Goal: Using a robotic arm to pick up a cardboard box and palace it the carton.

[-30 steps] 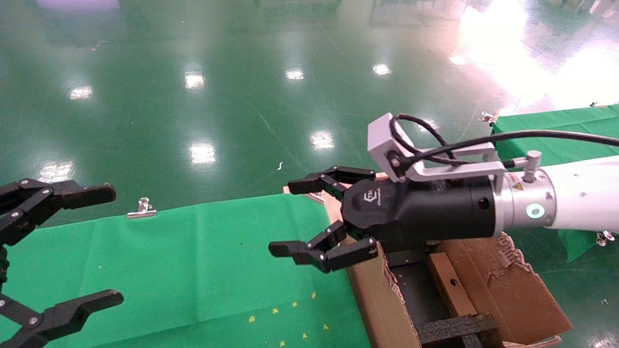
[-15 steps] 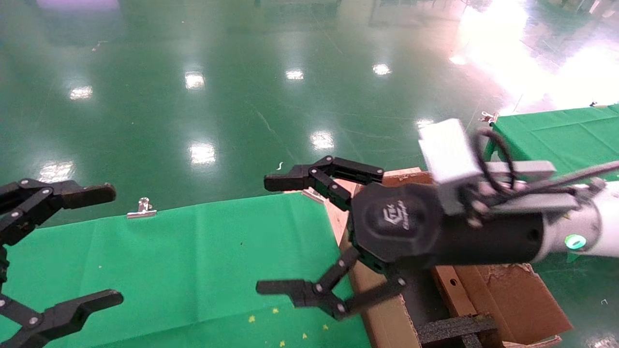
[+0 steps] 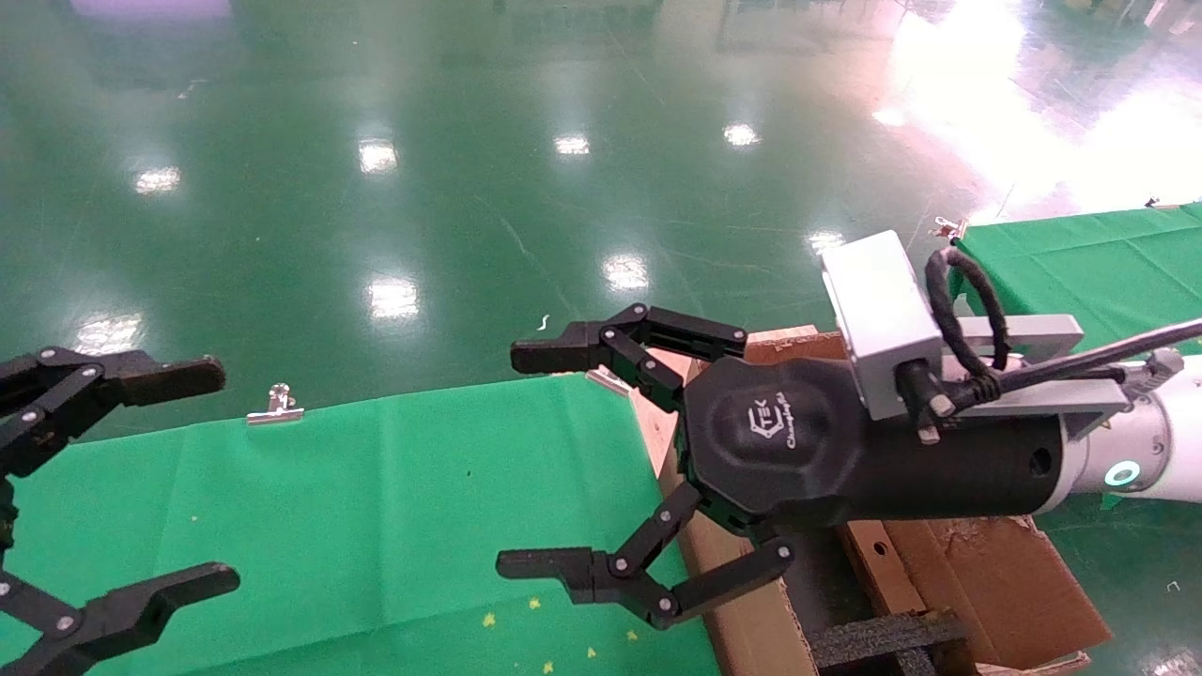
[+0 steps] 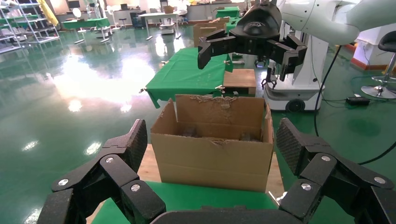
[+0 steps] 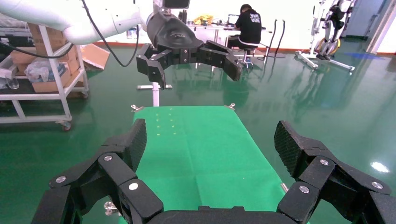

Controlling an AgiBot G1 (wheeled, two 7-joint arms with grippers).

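While the shiny dark-green floor (image 3: 376,216) fills most of the head view, the biggest thing on it is the table w/ the bright green cloth (image 3: 376,507), spread flat in front of the robot, a small silver clip (image 3: 274,404) at its far edge. Another green-draped table (image 3: 1080,253) sits further back on the right.

Next down: the large brown corrugated carton (image 3: 995,582) w/ ragged torn flaps, just beside the cloth table's right edge. Black foam inserts (image 3: 883,638) show inside it. In the left wrist view the same carton (image 4: 212,144) stands upright, top open.

The white glossy right arm (image 3: 1164,441) w/ its grey camera block (image 3: 878,319) and black cables reaches in from the right, above the carton's near-left corner. Its black multi-link right gripper (image 3: 535,460) pokes out over the cloth, fingers spread wide apart, nothing between them.

The all-black left gripper (image 3: 131,479) hangs at the left edge over the cloth, also spread wide & empty.

Smallest: the little closed brown cardboard box (image 3: 869,554) w/ a round hole in one face, lying inside the carton, mostly hidden under the right arm's wrist.
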